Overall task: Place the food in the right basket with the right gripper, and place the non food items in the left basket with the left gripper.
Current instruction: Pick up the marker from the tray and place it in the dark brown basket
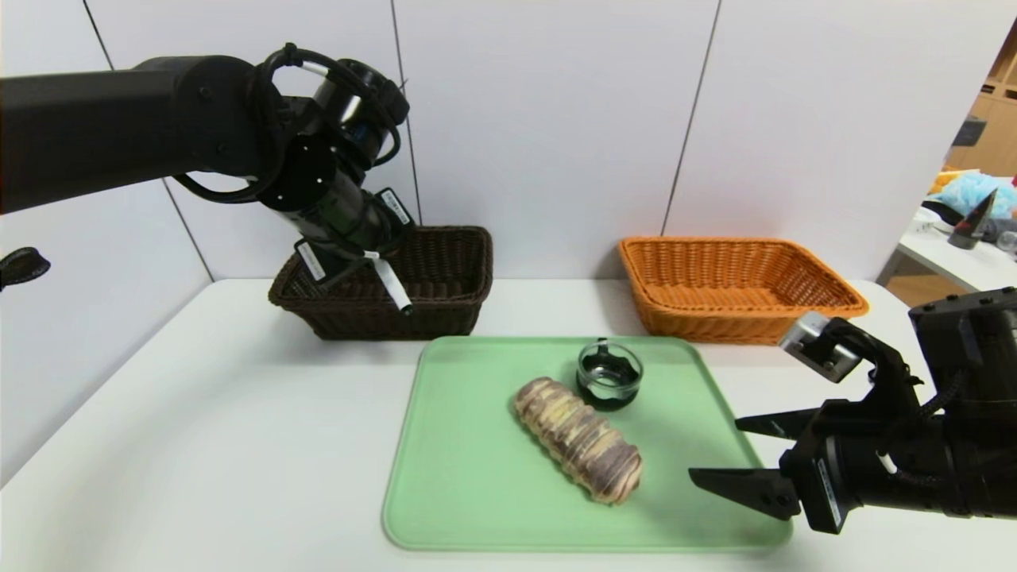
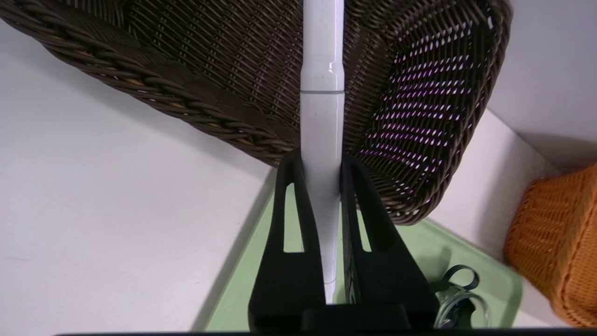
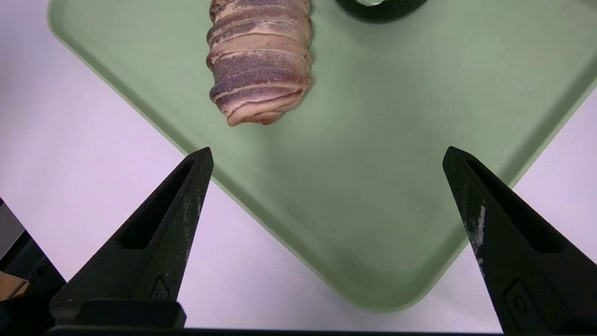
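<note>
The left gripper (image 2: 322, 186) pinches a white pen (image 2: 322, 116) and hangs above the front rim of the dark brown wicker basket (image 1: 445, 270) at the table's back edge, the pen's tip angled down over the basket's front wall. To drop it well, I'd carry the pen further over the basket's hollow before letting go, since it looks close to the rim and could tip out toward the green tray (image 1: 477, 477). The right gripper (image 1: 743, 453), fingers spread wide, waits at the tray's front right corner, near the striped bread roll (image 1: 578, 438); a small dark glass jar (image 1: 609, 375) sits behind the roll, and the orange basket (image 1: 739, 290) stands beyond the tray's right back corner.
</note>
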